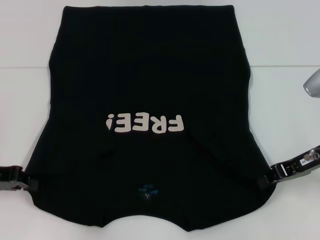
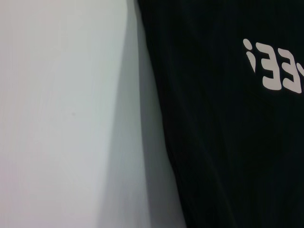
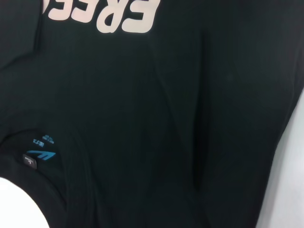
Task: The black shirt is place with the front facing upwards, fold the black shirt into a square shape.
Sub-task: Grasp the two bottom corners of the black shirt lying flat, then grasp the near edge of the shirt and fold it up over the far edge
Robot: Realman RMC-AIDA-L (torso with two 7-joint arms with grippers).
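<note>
Black shirt point(image 1: 150, 100) fabric fills most of the head view, spread front-up on the white table point(image 1: 280, 40) with its collar toward the robot and the white "FREE!" lettering point(image 1: 145, 123) reading upside down. The left gripper point(image 1: 31, 185) sits at the shirt's left edge, the right gripper point(image 1: 263, 178) at its right edge; whether either pincer is clamped on cloth cannot be told.

From the left wrist, the black shirt point(image 2: 228, 142) lies beside bare table point(image 2: 57, 118), lettering point(image 2: 275, 71) farther off.

From the right wrist, the black shirt point(image 3: 166, 118) covers nearly everything, showing the lettering point(image 3: 104, 16) and the blue neck label point(image 3: 40, 152).
</note>
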